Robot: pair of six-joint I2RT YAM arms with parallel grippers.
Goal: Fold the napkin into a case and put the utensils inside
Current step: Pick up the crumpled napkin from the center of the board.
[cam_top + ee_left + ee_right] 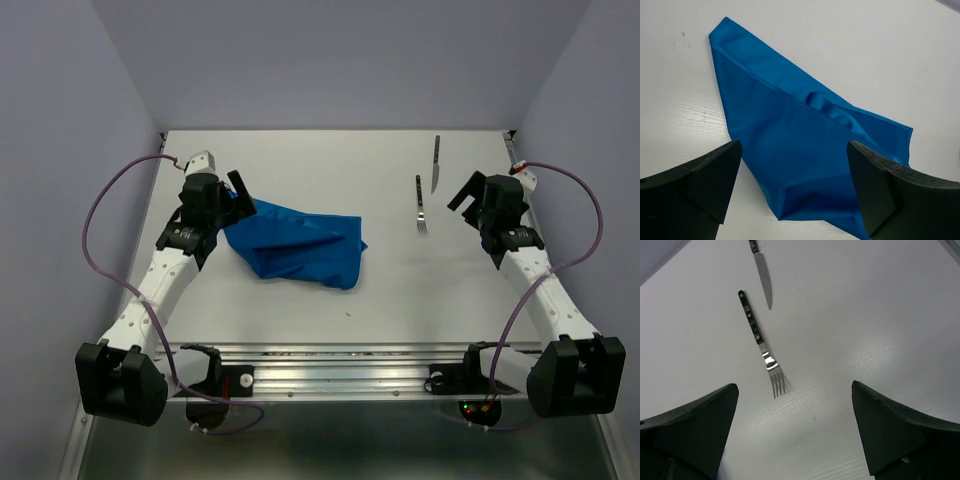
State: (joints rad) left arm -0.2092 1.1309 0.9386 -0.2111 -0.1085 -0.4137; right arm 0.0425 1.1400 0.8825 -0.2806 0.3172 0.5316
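No legible text (anywhere visible)

The white table [300, 300] before me carried three things. The napkin [300, 245] lay loosely folded at 9 o'clock from its middle. The fork [421, 207] lay at 2 o'clock, tines toward me, and the knife [436, 163] lay apart from it, toward 1 o'clock.

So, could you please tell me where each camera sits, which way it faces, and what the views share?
Top external: above and behind the bases, looking down over the table; both arms show whole, left gripper and right gripper open.
Left wrist: on the left arm, facing down at the napkin; its two fingers frame the bottom.
Right wrist: on the right arm, facing down at the fork and knife; its fingers show likewise.
Shared: the top view also shows napkin, fork and knife.
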